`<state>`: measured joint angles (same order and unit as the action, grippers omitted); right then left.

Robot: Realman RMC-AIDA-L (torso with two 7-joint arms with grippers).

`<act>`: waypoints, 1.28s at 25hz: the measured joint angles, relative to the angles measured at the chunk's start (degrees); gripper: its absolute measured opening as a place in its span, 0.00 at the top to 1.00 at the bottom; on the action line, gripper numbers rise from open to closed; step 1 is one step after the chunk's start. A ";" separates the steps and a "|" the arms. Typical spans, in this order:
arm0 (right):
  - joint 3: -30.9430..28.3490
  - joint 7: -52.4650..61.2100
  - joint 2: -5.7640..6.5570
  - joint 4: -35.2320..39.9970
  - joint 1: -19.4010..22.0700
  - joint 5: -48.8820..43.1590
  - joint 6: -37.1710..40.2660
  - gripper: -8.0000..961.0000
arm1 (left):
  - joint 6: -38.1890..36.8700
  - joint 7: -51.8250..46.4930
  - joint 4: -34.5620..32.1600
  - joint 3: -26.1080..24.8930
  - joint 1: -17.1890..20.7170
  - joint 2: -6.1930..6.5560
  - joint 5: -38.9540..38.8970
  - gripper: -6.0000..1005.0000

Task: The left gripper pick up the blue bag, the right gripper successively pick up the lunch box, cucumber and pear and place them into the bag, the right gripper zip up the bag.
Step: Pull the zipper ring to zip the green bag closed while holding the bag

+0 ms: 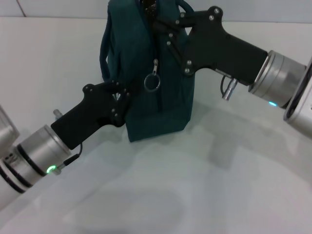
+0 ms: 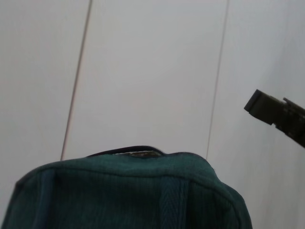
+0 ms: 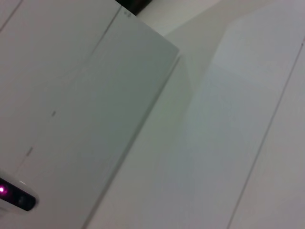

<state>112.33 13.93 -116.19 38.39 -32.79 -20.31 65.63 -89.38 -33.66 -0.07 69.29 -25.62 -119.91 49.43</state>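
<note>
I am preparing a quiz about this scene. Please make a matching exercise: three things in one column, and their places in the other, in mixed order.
Things:
1. left gripper
2. right gripper
3. ring zipper pull

Places:
A. hanging on the front of the blue bag
B. at the bag's top
C. against the bag's lower left side

Pairs: 1-C, 2-B, 3-A

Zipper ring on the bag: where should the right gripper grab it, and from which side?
Pinch the hanging metal ring low on its loop, coming from the bag's front face. It dangles free there, clear of the left gripper. The right gripper sits above, at the bag's top.
</note>
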 joint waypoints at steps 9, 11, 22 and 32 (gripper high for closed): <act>1.90 0.45 -0.01 -0.02 0.72 0.02 3.02 0.96 | -1.67 7.55 -5.67 0.30 6.25 0.14 3.33 0.93; 2.80 0.43 0.00 -0.04 0.83 0.01 4.14 0.96 | -2.56 8.45 -5.70 0.31 6.77 0.21 3.66 0.94; 3.34 0.44 0.00 -0.10 1.24 0.05 5.50 0.96 | -6.70 13.68 -5.92 0.32 8.27 0.25 4.92 0.94; -2.20 15.05 1.55 -0.11 1.67 1.22 4.08 0.96 | -6.44 13.75 -6.07 0.31 7.73 0.22 4.98 0.94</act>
<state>110.13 28.99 -114.64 38.28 -31.12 -19.09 69.71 -95.82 -19.92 -6.14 69.60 -17.89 -119.69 54.41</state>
